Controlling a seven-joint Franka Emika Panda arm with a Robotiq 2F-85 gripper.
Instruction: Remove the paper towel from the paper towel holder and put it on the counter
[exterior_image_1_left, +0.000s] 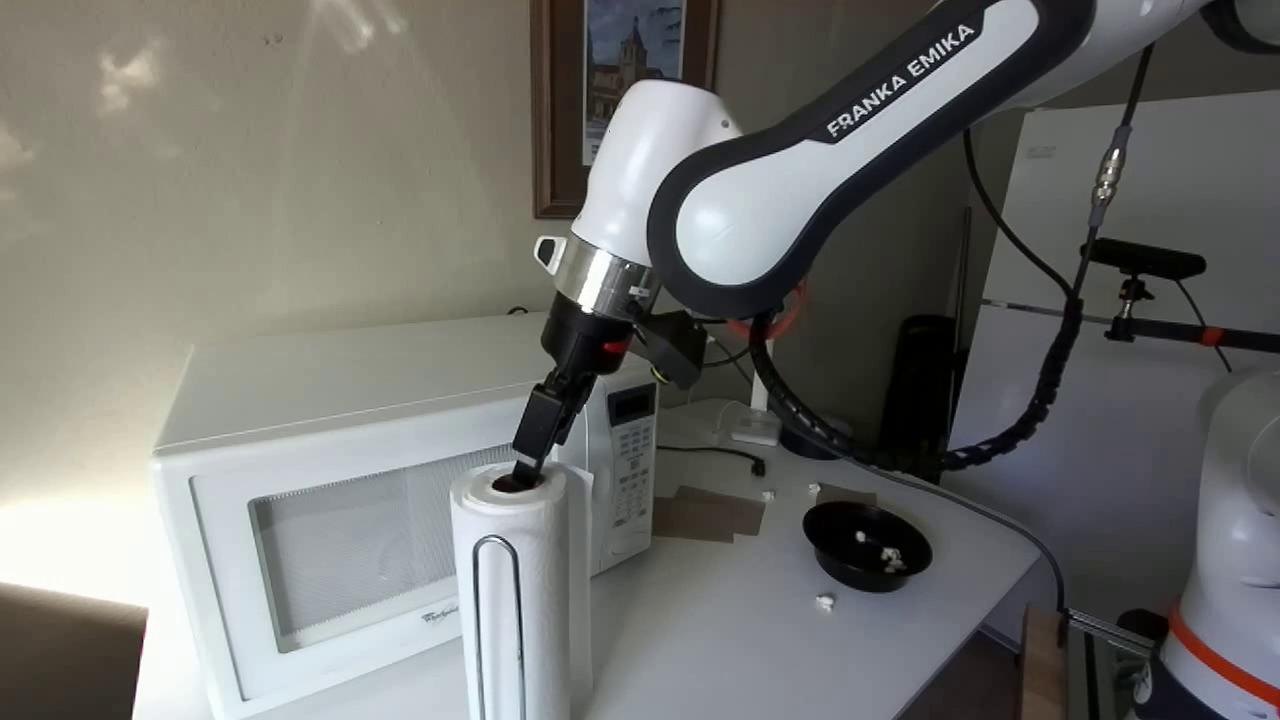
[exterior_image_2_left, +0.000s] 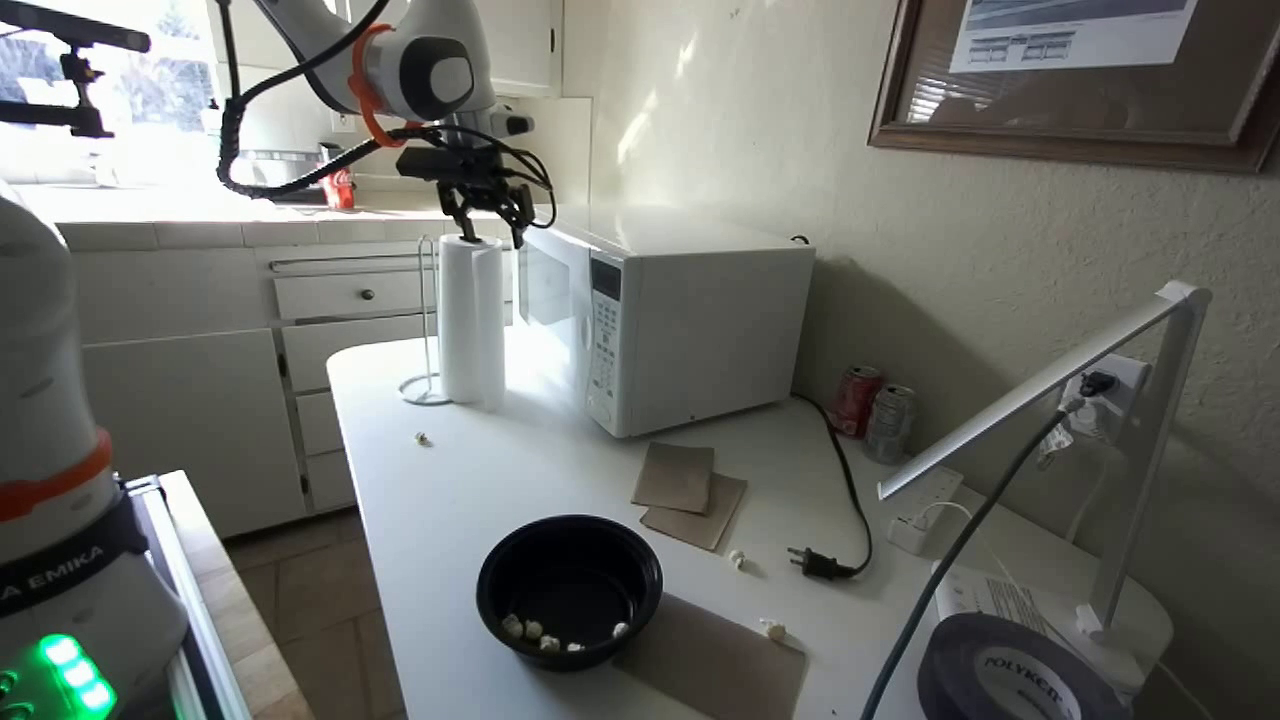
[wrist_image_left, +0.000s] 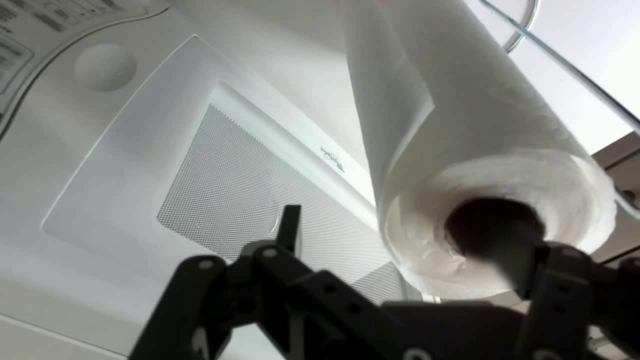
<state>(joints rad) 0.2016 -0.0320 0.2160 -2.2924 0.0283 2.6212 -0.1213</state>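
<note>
The gripper stands spread, one finger in the core, one outside the paper roll, upright beside the wire holder on the counter. Grasping seems in hand; next likely means pinching the paper, then lifting.

The gripper has its fingers apart, one at the hollow core of the paper towel, the other just outside it above a gap, with the microwave walling off that side. Beyond the inner finger, the thin wire loop of the paper towel holder stands in the way. Below the fingers, the roll stands on the counter, which stretches toward a black bowl.
</note>
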